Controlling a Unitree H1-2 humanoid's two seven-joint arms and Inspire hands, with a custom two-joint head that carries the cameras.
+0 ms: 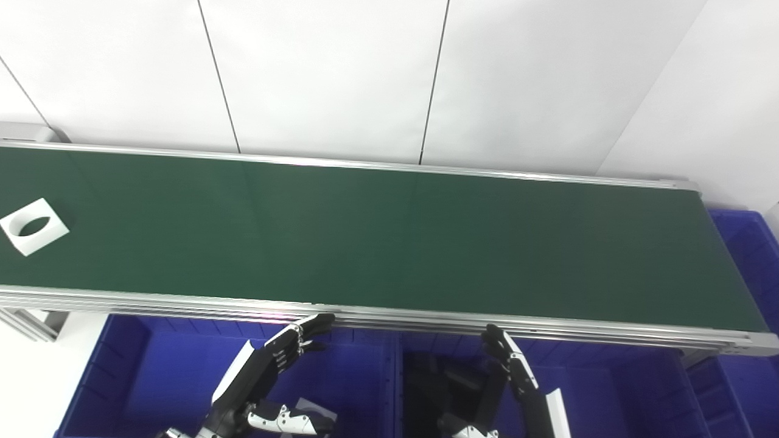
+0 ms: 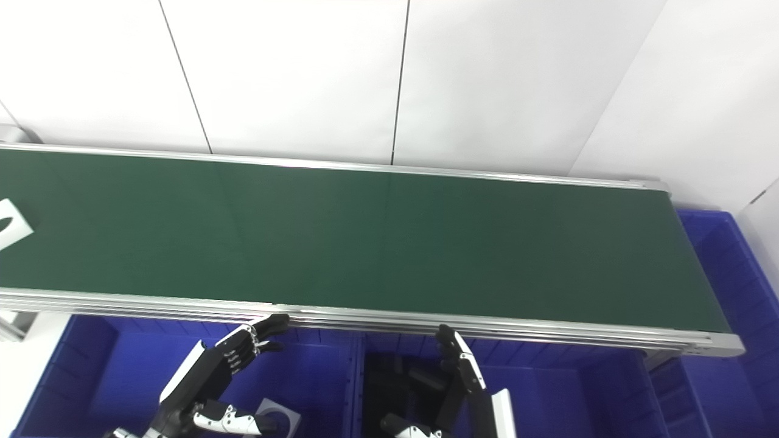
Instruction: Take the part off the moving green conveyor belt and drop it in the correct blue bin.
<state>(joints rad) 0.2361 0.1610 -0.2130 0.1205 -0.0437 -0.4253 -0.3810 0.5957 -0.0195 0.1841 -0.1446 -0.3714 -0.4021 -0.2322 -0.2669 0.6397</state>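
Currently, the largest item in your view is the green conveyor belt [image 1: 377,243], which runs across the scene from left to right between silver rails, with a white panelled wall [image 1: 328,73] behind it.

Below the near rail you will see a row of blue bins. The left bin [image 1: 152,377] holds a white part [image 2: 277,415] on its floor, lying partly under the left hand. The middle bin [image 1: 593,389] holds dark parts [image 1: 441,380] at its left side (their exact shape cannot be made out). A further blue bin [image 1: 748,255] stands beyond the right end of the belt.

Note the position of the two hands, both held low over the bins and just short of the near rail. The left hand [image 1: 268,371] reaches up and to the right, with its fingers [image 1: 304,331] extended close together and its thumb [image 1: 292,421] held apart; it holds nothing. The right hand [image 1: 517,377] stands over the middle bin, with its fingers [image 1: 502,350] straight and pressed side by side; it too holds nothing.

Locate the task's part [image 1: 34,226] at the far left end of the belt: a flat white square block with a round hole through its middle, lying turned at an angle. It rests on the belt well apart from both hands, and in the right eye view it is cut off by the picture's left edge.
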